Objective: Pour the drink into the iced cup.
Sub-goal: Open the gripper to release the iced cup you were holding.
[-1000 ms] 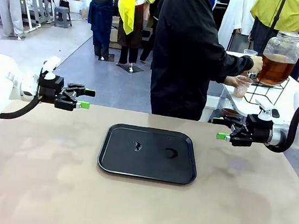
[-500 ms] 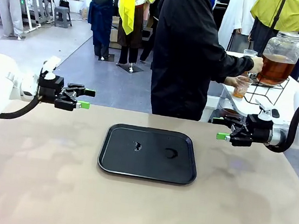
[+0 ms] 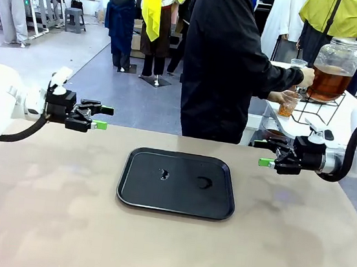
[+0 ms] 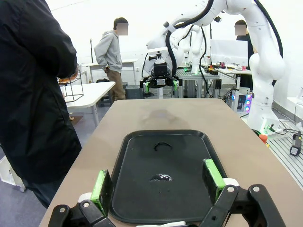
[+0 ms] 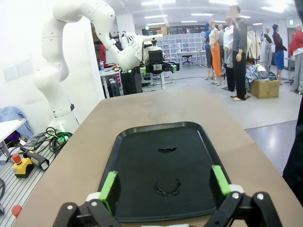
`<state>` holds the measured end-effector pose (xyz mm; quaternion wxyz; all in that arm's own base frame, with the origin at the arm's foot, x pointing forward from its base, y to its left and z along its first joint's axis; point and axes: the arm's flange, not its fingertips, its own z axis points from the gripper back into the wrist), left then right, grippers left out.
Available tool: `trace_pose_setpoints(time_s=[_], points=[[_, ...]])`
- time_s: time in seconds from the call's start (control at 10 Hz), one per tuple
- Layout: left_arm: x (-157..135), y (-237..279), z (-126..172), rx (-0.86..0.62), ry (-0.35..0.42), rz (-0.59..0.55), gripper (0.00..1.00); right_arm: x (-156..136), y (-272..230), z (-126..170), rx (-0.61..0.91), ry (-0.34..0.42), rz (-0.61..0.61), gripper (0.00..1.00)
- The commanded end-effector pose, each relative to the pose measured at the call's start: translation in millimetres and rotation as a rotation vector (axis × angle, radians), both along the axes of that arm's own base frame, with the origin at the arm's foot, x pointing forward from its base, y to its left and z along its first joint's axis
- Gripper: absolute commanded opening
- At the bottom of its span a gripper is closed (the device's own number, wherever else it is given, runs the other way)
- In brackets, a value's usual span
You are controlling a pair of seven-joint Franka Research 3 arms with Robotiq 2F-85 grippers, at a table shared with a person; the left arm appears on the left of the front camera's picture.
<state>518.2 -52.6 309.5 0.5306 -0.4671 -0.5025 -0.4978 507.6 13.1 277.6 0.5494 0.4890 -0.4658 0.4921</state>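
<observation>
The drink point(image 3: 328, 83) is amber liquid in a big clear jar dispenser point(image 3: 336, 58) on a black wire stand at the far right. A person in black point(image 3: 223, 61) holds a clear cup point(image 3: 289, 103) under the jar's tap, and amber liquid shows in the cup. I cannot make out any ice. My left gripper point(image 3: 104, 117) hovers open over the table's left side. My right gripper point(image 3: 266, 153) hovers open at the right. Both are far from the cup. In the wrist views each gripper's own pair of green pads point(image 4: 101, 184) point(image 5: 109, 186) stands wide apart with nothing between.
A black tray point(image 3: 146, 188) lies in the middle of the tan table, with two small wet marks point(image 3: 164, 174) on it. The jar's stand is on a white side table point(image 3: 277, 123) beyond the far right corner. Other people stand farther back.
The cup under the tap has turned from nearly clear to amber as liquid ran into it. Both arms have stayed still.
</observation>
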Motion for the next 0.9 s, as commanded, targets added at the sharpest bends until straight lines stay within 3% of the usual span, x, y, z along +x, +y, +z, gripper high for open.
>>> trace_pose_setpoints(time_s=[0.0, 0.8], points=[[0.3, -2.3, 2.7, -0.006, -0.004, 0.01, 1.0, 3.4, 2.6, 3.1, -0.007, 0.008, 0.003, 1.0], [0.3, -2.3, 2.7, -0.006, -0.004, 0.01, 1.0, 3.4, 2.6, 3.1, -0.007, 0.008, 0.003, 1.0]])
